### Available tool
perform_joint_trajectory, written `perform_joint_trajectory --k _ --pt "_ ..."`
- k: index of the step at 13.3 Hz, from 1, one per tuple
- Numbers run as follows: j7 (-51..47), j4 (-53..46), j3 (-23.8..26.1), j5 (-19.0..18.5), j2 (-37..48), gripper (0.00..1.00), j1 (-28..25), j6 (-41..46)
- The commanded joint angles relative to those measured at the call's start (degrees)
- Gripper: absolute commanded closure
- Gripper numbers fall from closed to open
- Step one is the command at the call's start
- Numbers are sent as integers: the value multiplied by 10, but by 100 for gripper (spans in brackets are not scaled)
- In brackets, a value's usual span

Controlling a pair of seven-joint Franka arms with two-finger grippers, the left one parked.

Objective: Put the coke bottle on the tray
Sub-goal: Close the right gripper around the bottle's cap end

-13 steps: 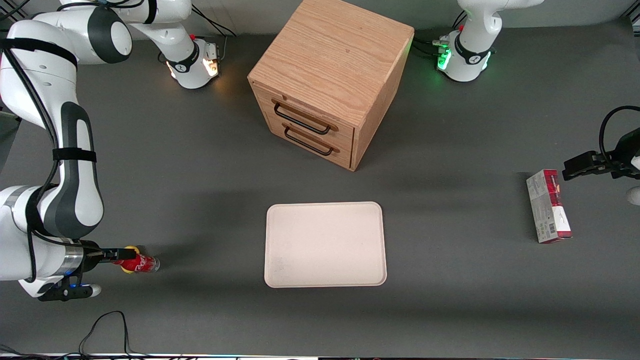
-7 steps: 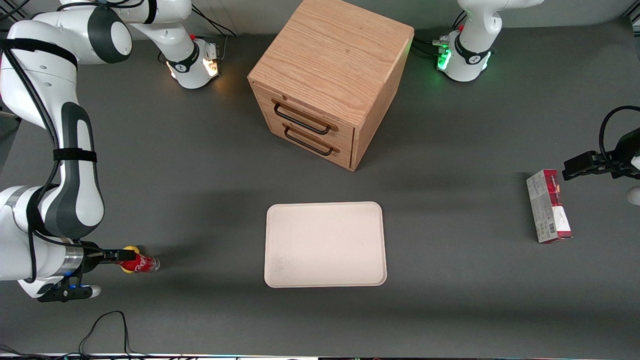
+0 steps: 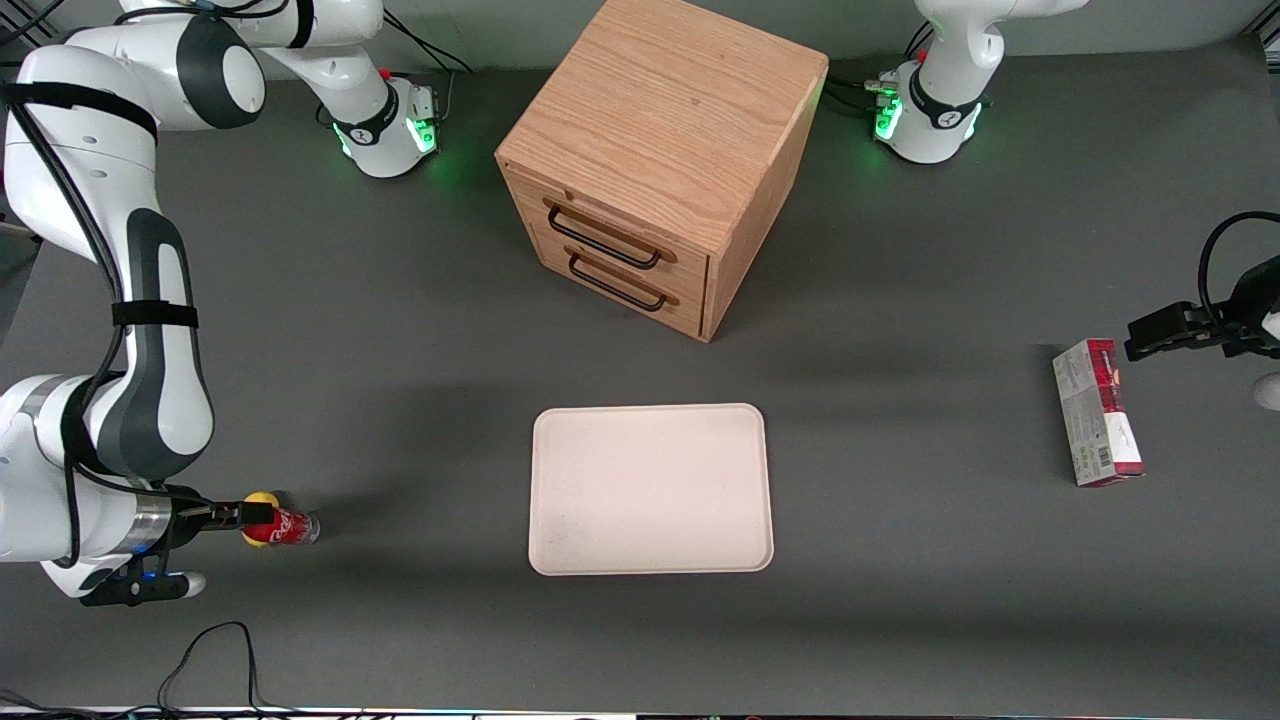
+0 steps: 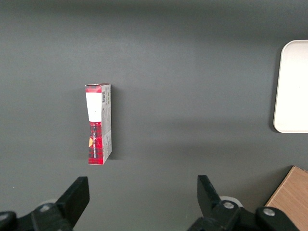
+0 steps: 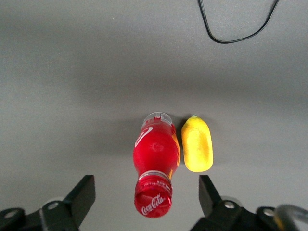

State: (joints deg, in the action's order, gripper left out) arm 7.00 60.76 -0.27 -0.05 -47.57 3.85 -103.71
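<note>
The right arm's end effector (image 5: 144, 202) hangs spread wide over the small red-labelled coke bottle (image 5: 155, 168), which stands upright on the grey desk (image 3: 400, 620) touching a yellow lemon-like lump (image 5: 197, 144), well apart from the cream-white rectangular tray (image 3: 650, 488) at its three o'clock in the front view.

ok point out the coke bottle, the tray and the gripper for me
coke bottle (image 5: 155, 159), right wrist view, on the red label.
tray (image 3: 650, 490), front view, on its bare flat middle.
gripper (image 5: 147, 197), right wrist view, midway between its open fingertips, above the bottle's cap end.
</note>
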Motion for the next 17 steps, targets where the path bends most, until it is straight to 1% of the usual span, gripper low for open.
perform_joint_trajectory --k 1,2,3,4,11,13,14,16,17 --pt "11 1 2 -7 0 46 1 -10" --pt "11 1 2 -7 0 75 1 -10" --pt "10 1 2 -7 0 97 2 -10" --pt "9 1 2 -7 0 100 1 -10" --pt "2 -1 2 -7 0 100 1 -10" --pt "-1 -9 3 -7 11 100 -2 7" --pt "-6 -23 4 -7 12 100 -3 37" --pt "-10 -80 6 -6 20 100 -9 133" --pt "-22 -88 7 -4 44 100 -14 173"
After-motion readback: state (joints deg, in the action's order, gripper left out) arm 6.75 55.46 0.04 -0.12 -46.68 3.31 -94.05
